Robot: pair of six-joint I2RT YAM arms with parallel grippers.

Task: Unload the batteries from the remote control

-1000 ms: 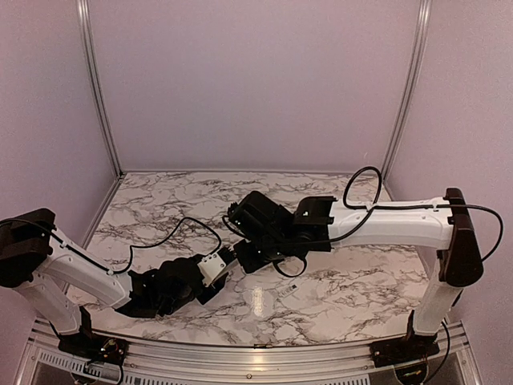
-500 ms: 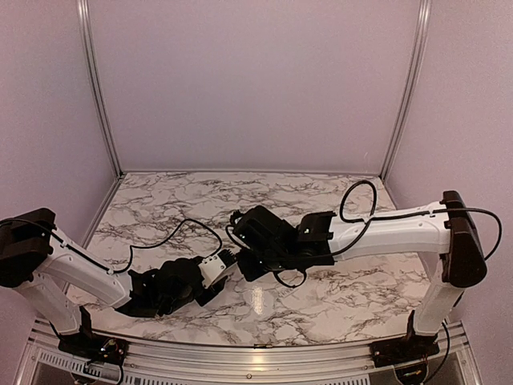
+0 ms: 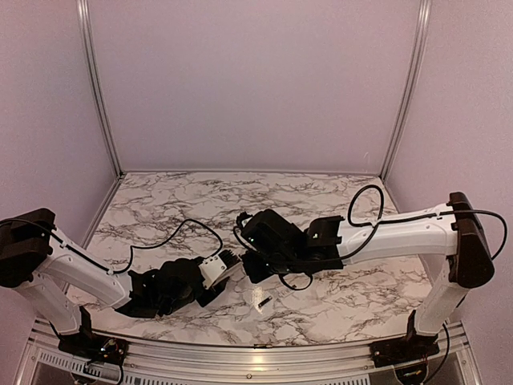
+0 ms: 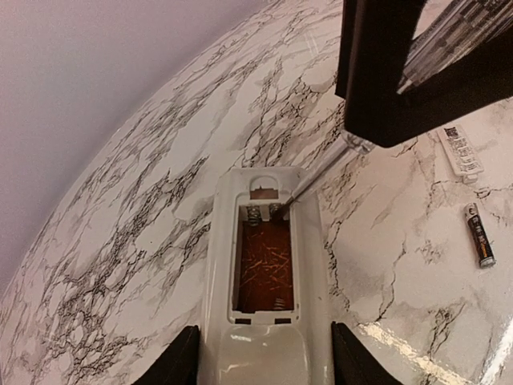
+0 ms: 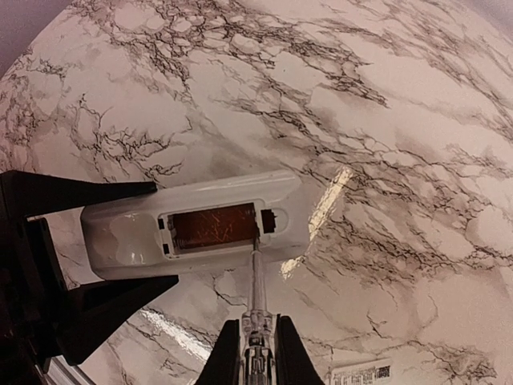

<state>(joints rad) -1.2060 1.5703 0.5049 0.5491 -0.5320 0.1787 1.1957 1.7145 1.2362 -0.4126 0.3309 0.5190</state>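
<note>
My left gripper (image 4: pixel 264 362) is shut on the white remote control (image 4: pixel 223 265) and holds it level, with the open battery bay facing up. The bay shows a red-brown floor and springs, with no battery in it. My right gripper (image 5: pixel 249 354) is shut on a thin grey rod (image 5: pixel 256 281), whose tip rests at the bay's end by the springs. The rod also shows in the left wrist view (image 4: pixel 321 164). One dark battery (image 4: pixel 479 234) lies on the marble to the right of the remote, and it shows in the top view (image 3: pixel 262 302) too. I see no other battery.
A small white cover with a barcode label (image 4: pixel 461 151) lies on the marble table (image 3: pixel 345 297) near the battery, and it also shows at the bottom edge of the right wrist view (image 5: pixel 361 374). Black cables loop over both arms. Purple walls close off the back and sides.
The right arm has shifted slightly toward me and the rod tip has worked in the bay. A dark battery now lies on the marble in front of the grippers.
</note>
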